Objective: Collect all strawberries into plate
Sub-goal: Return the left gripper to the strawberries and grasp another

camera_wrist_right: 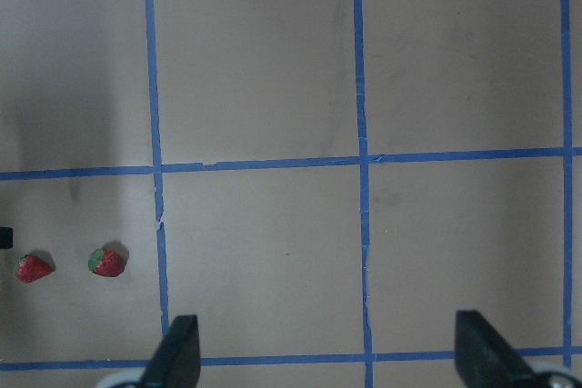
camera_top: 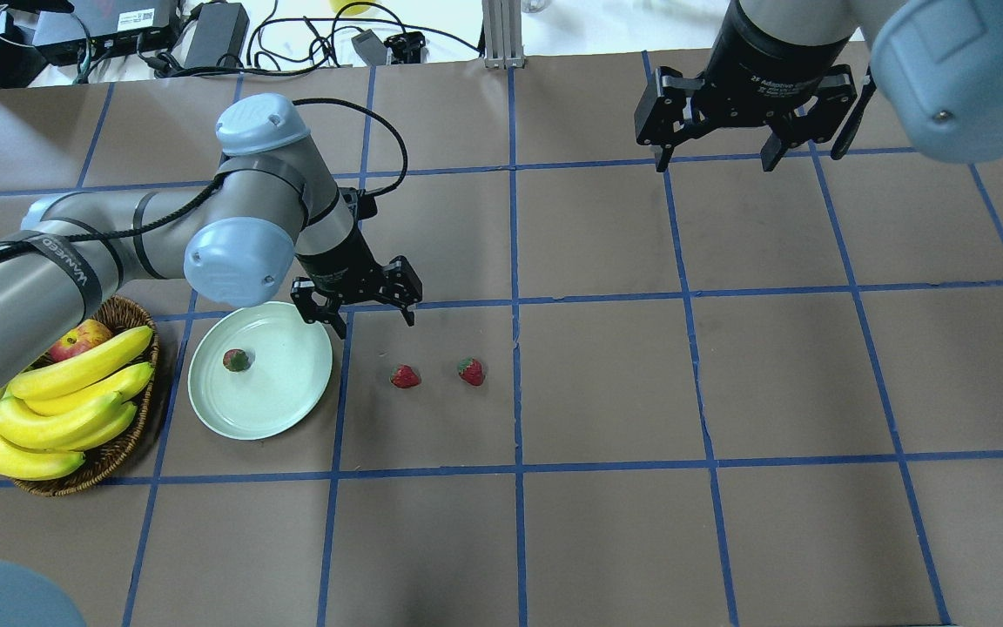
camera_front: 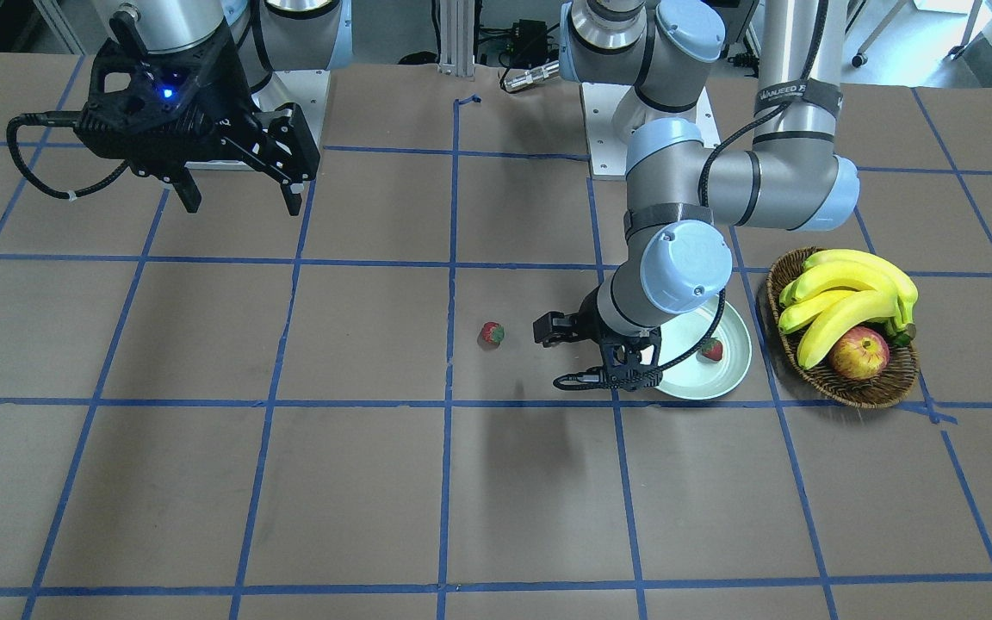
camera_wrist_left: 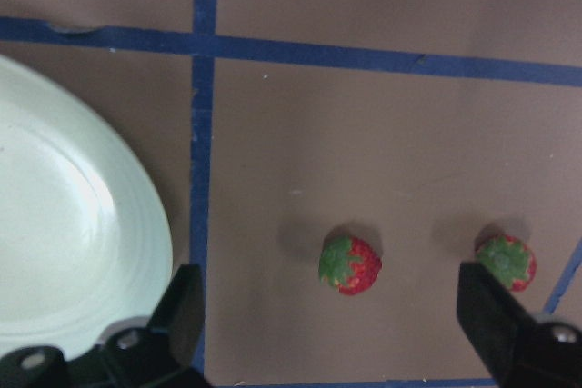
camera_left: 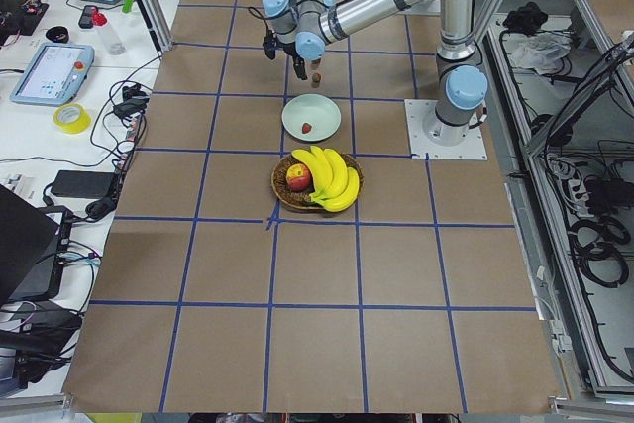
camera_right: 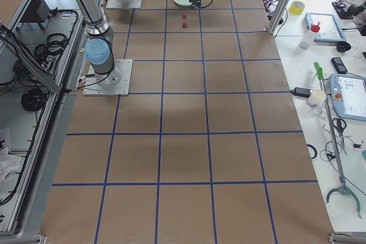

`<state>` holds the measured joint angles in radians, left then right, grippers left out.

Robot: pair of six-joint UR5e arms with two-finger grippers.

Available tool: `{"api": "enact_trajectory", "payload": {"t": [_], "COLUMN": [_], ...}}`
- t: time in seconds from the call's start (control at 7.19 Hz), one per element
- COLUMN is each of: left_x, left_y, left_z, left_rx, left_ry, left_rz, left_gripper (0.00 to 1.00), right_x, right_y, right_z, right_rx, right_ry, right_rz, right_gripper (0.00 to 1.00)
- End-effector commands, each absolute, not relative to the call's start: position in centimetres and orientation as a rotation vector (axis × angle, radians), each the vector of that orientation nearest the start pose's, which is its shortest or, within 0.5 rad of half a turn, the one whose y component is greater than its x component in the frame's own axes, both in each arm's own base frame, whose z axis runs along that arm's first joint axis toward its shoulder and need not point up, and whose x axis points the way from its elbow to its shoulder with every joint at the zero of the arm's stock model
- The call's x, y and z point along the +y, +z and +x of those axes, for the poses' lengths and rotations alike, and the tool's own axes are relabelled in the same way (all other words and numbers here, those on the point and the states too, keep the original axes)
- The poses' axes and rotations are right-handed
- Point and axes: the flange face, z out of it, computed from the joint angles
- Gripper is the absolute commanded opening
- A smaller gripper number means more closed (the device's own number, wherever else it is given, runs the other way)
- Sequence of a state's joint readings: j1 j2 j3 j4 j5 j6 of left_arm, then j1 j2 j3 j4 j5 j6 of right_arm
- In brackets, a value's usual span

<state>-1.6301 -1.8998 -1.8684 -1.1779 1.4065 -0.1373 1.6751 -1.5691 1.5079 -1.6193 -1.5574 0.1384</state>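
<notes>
While one strawberry [camera_top: 235, 360] lay on the plate [camera_top: 284, 396], the left gripper [camera_top: 375, 324] hung open, empty, by its rim. The next strawberry [camera_top: 405, 376] lay just beyond it, well apart from the open right gripper [camera_top: 716, 165].

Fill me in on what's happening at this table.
The robot is gathering fruit. One strawberry lies in the plate. The nearer strawberry and the farther strawberry sit on the table beside it. The left gripper hovers open and empty close to the nearer one. The right gripper hangs open, far off.
</notes>
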Motion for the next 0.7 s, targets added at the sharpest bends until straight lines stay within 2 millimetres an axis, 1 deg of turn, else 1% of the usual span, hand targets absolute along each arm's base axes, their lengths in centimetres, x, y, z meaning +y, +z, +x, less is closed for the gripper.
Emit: {"api": "enact_trajectory", "payload": {"t": [0.0, 0.14, 0.56], "left_x": [-49.8, -48.9, -48.6], "left_y": [19.1, 18.6, 17.6], "left_z": [-18.9, -19.5, -19.7], "left_rx": [3.275, 3.266, 3.262], "left_ry": [0.456, 0.481, 0.513], "left_rz": [-0.148, -0.127, -0.128], "left_gripper": [1.0, 1.0, 1.0], "right_x": [-48.5, -48.5, -48.6], "right_y": [52.4, 52.3, 52.3], "right_z": [18.6, 18.6, 18.6], "right_rx": [3.109, 3.11, 3.11], "right_ry": [-0.168, -0.166, -0.163], "right_rz": [0.054, 0.054, 0.056], "right_gripper": [1.0, 1.0, 1.0]}}
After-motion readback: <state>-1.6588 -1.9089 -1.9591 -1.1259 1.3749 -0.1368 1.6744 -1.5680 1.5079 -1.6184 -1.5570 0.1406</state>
